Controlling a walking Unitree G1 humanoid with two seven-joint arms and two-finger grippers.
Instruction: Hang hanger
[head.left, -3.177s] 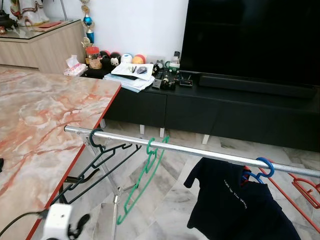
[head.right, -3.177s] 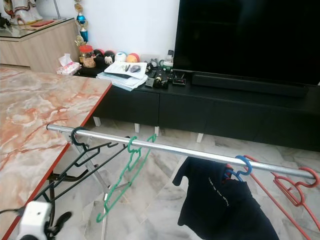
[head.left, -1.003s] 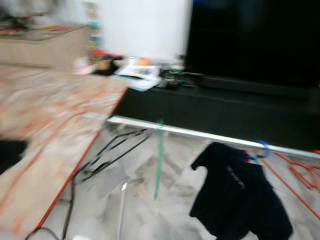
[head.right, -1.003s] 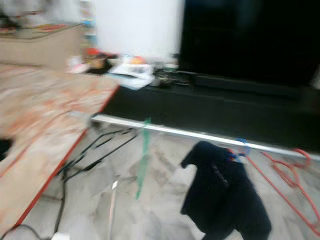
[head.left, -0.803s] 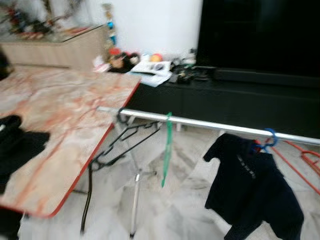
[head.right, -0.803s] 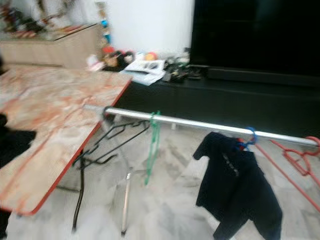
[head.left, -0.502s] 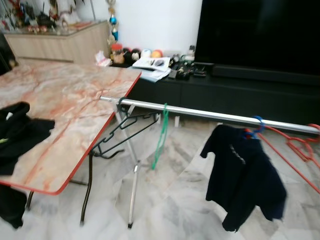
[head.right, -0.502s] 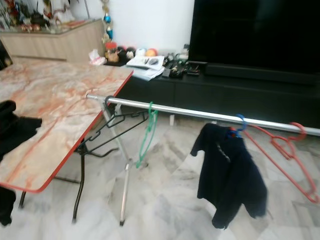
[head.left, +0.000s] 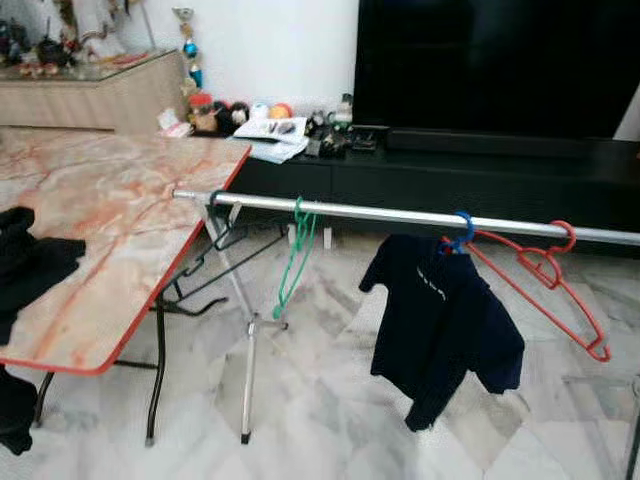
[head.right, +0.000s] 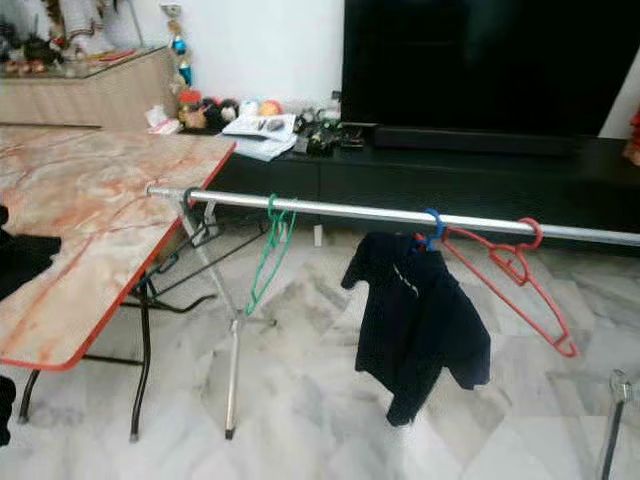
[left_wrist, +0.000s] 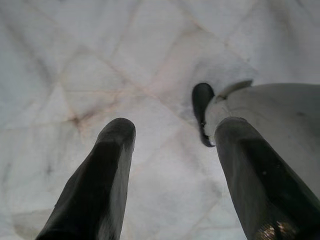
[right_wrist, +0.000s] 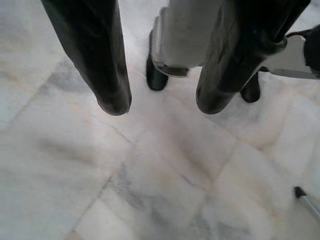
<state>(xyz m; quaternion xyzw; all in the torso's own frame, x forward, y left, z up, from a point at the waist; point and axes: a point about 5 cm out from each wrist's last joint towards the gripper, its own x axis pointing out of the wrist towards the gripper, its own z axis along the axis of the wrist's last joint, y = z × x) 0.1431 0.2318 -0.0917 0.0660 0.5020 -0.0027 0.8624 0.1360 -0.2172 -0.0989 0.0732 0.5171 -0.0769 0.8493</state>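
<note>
Table (head.left: 100, 200) left; rail (head.left: 400, 215) right, hangers (head.left: 530, 270) on it.

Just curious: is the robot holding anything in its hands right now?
No. The left hand and right hand are both open, pointing down at the bare marble floor.

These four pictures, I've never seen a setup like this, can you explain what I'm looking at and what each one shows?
They come from a walking humanoid robot whose job is to hang a hanger. The two wide pictures are its head camera's two eyes, looking forward and down into a living room. A metal rail on a stand carries a dark hanger, a green hanger, a blue hanger holding a dark shirt, and a red hanger. To the robot's left stands a marble-patterned table with dark clothing on it.

The other two pictures come from cameras on the wrists. Each looks along a claw's two black fingers down at the marble floor. The left claw and right claw are both open and hold nothing.
</note>
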